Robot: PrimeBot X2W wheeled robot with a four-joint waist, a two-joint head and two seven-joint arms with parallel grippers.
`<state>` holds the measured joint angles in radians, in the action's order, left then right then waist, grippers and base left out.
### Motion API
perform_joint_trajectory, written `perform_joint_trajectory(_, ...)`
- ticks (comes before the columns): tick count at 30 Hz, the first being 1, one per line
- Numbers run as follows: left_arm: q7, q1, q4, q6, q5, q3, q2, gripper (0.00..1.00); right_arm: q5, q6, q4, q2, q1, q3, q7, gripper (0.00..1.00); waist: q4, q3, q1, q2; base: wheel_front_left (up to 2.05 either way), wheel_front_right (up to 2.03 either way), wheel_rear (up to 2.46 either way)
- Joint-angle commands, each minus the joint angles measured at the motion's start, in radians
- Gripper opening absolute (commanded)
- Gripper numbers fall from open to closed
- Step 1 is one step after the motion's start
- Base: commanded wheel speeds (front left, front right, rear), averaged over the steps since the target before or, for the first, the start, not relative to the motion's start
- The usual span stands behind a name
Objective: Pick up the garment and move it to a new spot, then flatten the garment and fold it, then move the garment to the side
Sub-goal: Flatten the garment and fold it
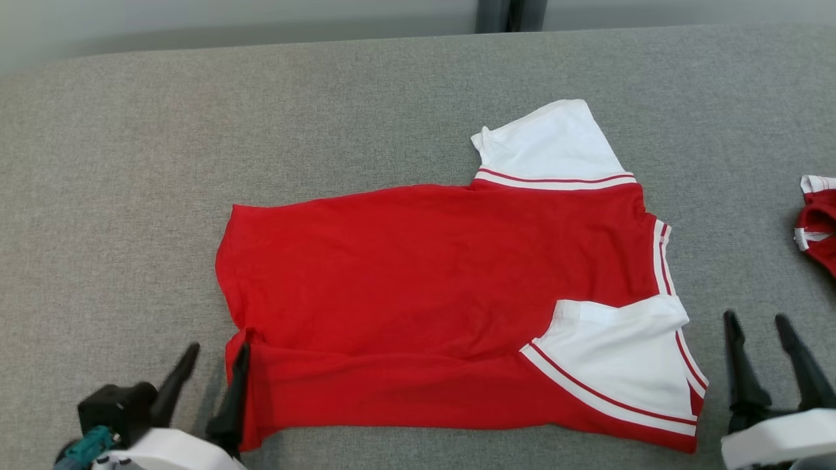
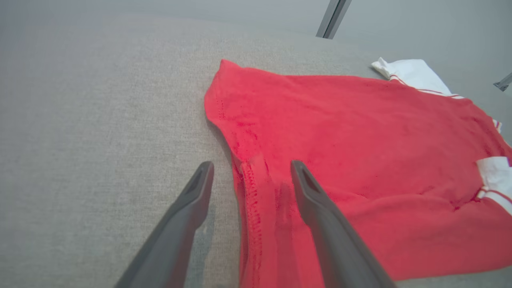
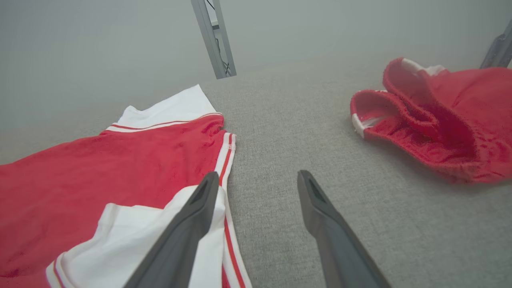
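garment (image 1: 431,281) ctr on table (image 1: 130,163) | 2nd garment (image 1: 816,222) far R

Left gripper (image 1: 217,350): near-left corner, jaws wide apart, both dark fingers pointing far and leaning a bit right. In the left wrist view the two fingers (image 2: 188,216) run straight and splayed, with tips level. Behind it are the white wrist shell (image 1: 171,450), a black housing (image 1: 114,406) on its left side and a teal connector (image 1: 88,447) lower left.

Right gripper (image 1: 755,320): near-right corner, jaws also apart with a similar gap, fingers pointing far and tilting slightly left. Its white wrist shell (image 1: 777,438) sits at the bottom edge. Both arms are low, roughly level with each other and well apart.
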<state>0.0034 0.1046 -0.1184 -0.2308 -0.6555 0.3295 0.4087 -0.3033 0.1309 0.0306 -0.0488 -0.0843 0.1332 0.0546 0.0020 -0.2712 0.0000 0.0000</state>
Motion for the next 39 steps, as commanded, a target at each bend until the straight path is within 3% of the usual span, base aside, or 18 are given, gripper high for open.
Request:
perform_joint_trajectory(1, -0.026, -0.036, -0.01, -0.012, 0.03, -0.013, 0.01, 1.0, 0.026, 0.0, -0.026, -0.005, 0.031, 0.015, 0.013, 1.0, 0.001, 0.0, 0.0, 0.0, 0.0, 0.0, 0.0)
perform_joint_trajectory(9, -0.128, -0.139, -0.052, -0.05, 0.134, -0.026, 0.008, 1.0, 0.107, 0.0, -0.132, -0.004, 0.121, 0.012, 0.001, 1.0, 0.011, 0.004, 0.0, 0.0, 0.0, 0.0, 0.0)
perform_joint_trajectory(19, -0.13, -0.199, -0.029, -0.052, 0.153, -0.018, 0.009, 1.0, 0.122, 0.0, -0.171, -0.005, 0.157, -0.011, -0.025, 1.0, 0.016, -0.014, 0.0, 0.0, 0.0, 0.0, 0.0)
perform_joint_trajectory(25, -0.093, -0.312, 0.025, 0.001, 0.131, -0.001, 0.007, 1.0, 0.115, 0.0, -0.179, -0.005, 0.179, -0.024, -0.029, 1.0, 0.014, -0.059, 0.0, 0.0, 0.0, 0.0, 0.0)
perform_joint_trajectory(32, 0.019, -0.556, 0.287, 0.141, 0.045, 0.015, 0.01, 1.0, 0.097, 0.0, -0.147, -0.005, 0.225, -0.071, -0.01, 1.0, -0.032, -0.129, 0.0, 0.0, 0.0, 0.0, 0.0)
perform_joint_trajectory(39, 0.1, -0.615, 0.443, 0.189, -0.002, 0.019, 0.025, 1.0, 0.072, 0.0, -0.094, -0.005, 0.242, -0.083, 0.018, 1.0, -0.067, -0.151, 0.0, 0.0, 0.0, 0.0, 0.0)
